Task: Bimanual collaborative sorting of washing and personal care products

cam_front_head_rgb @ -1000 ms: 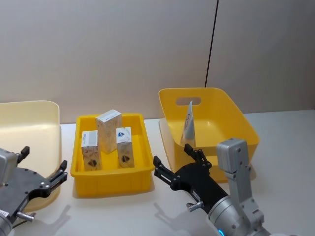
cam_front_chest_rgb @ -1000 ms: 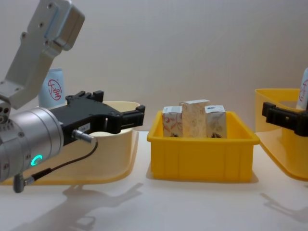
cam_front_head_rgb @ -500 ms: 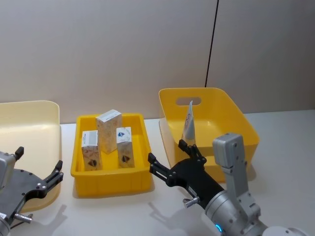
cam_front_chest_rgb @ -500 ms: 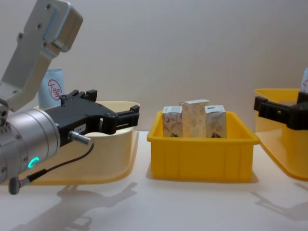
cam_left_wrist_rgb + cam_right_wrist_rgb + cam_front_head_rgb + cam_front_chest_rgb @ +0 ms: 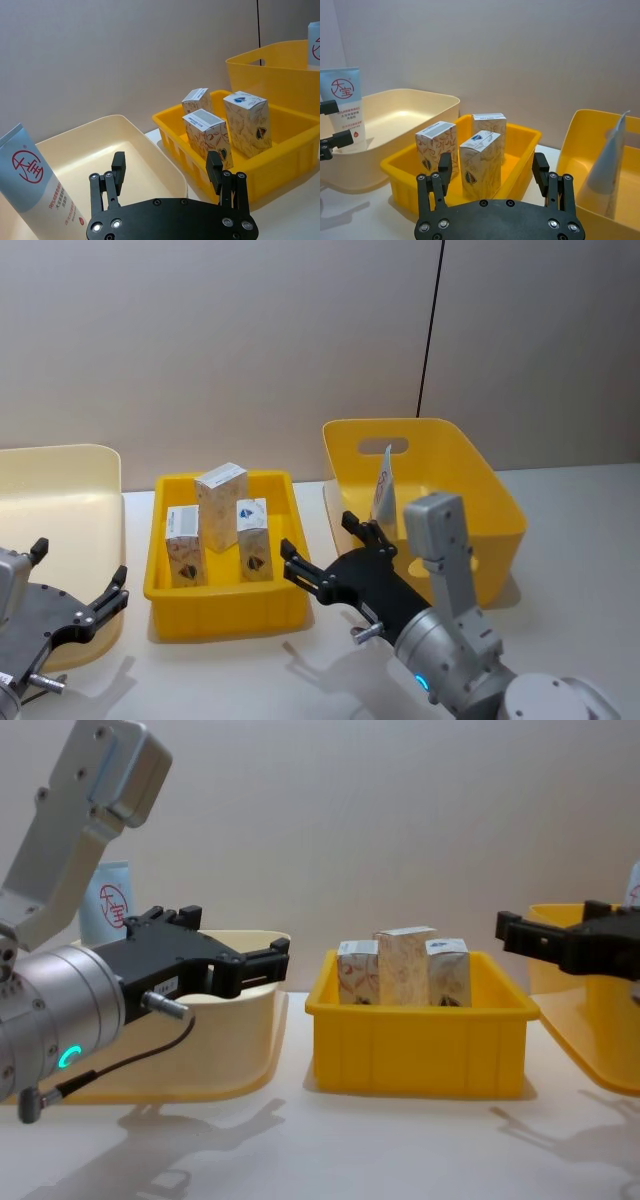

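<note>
right gripper spread at 4 o'clock of the 3 cartons, left gripper spread too; probably light, crushable, pinch flat sides gently.

left gripper before pale bin | cartons (three, upright) in yellow bin | right gripper at right edge

I see white cartons with orange-red print, a bright yellow tray, a light-blue tube with a red logo, and a pale cream bin.

Left gripper fingers apart, right gripper fingers apart
</note>
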Available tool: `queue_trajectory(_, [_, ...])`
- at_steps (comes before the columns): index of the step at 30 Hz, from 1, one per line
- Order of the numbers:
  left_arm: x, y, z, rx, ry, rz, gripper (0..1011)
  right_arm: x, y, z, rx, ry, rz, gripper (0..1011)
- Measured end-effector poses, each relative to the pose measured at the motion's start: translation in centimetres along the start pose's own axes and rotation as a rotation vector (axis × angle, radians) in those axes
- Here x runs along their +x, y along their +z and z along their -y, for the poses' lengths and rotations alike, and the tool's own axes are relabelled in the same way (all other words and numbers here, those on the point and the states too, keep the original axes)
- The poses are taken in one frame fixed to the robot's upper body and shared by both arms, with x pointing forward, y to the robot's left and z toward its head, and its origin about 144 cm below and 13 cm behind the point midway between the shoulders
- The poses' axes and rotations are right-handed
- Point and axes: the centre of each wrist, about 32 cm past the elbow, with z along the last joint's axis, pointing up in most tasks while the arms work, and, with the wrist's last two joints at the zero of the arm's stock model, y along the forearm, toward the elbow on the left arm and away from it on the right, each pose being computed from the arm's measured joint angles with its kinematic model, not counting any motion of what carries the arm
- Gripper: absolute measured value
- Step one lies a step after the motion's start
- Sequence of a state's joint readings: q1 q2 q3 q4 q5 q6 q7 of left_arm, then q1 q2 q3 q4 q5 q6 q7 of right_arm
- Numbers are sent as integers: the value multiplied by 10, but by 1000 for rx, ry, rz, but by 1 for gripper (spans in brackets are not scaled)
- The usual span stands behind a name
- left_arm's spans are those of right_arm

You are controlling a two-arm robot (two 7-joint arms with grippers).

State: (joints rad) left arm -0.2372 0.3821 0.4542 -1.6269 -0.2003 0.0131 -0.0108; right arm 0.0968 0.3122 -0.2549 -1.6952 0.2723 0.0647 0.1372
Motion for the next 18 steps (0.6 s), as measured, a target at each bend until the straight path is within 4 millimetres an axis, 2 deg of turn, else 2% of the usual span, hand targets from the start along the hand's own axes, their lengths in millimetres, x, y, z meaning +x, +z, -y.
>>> queue_trajectory(18, [0,0,0,2,0,0,1003,-14,3,-34,-67,-2,28,1001])
